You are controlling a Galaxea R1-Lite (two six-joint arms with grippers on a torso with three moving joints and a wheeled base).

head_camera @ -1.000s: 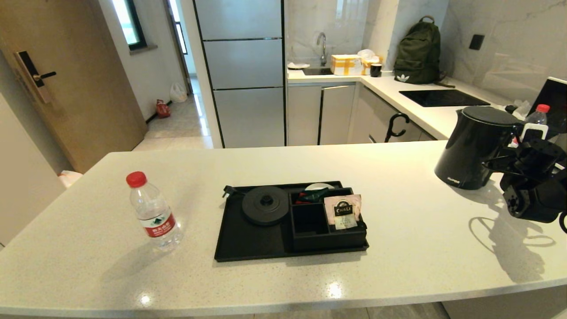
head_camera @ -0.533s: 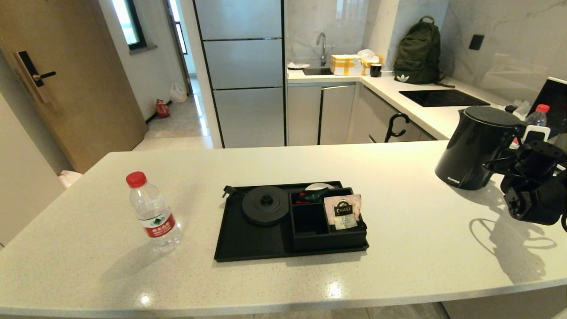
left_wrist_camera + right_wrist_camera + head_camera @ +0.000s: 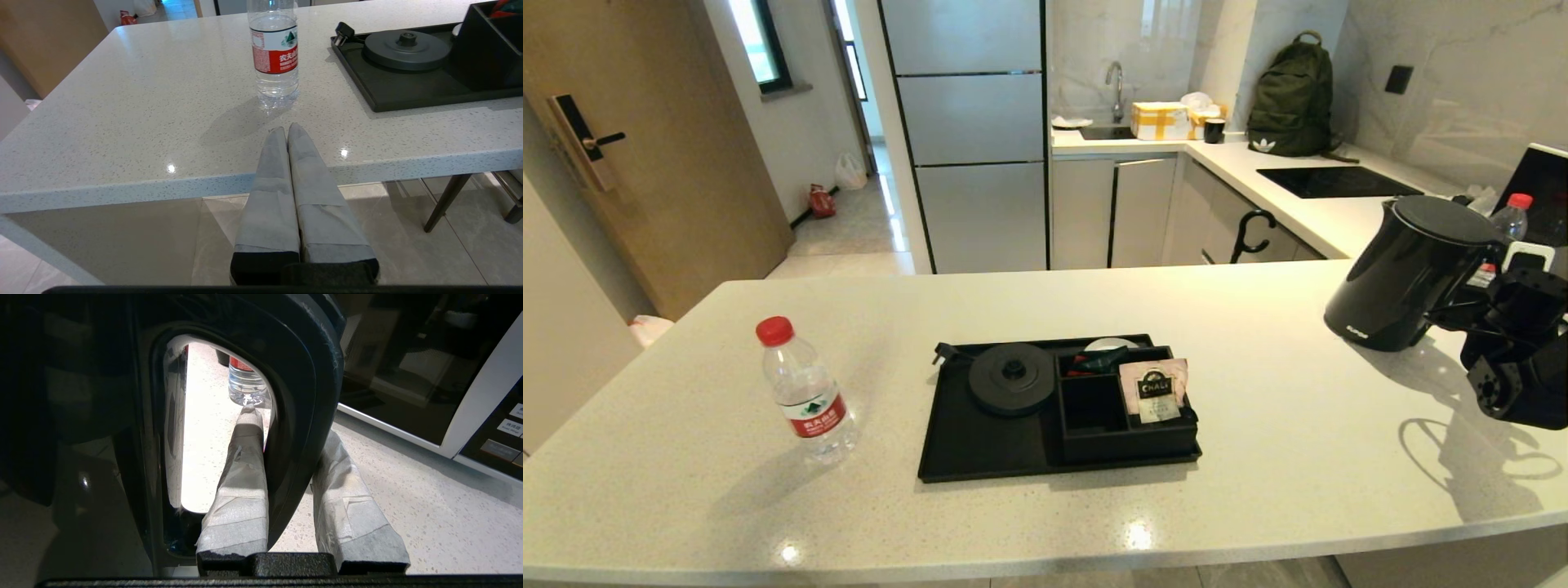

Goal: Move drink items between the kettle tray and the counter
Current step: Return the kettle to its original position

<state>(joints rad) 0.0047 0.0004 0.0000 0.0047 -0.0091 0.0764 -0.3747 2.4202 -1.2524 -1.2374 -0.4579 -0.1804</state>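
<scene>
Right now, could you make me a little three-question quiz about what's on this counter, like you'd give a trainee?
1. True or false: the kettle sits on the round base in the tray.
2. What is the right gripper closed on?
A. the bottle's cap
B. the kettle's handle
C. the tea sachet
3. Fill in: the water bottle stands upright on the ____, to the robot's left of the tray.

Key
1. False: it is tilted on the counter at the robot's far right; the base is bare.
2. B
3. counter

The left gripper hangs shut just off the counter's front edge.
</scene>
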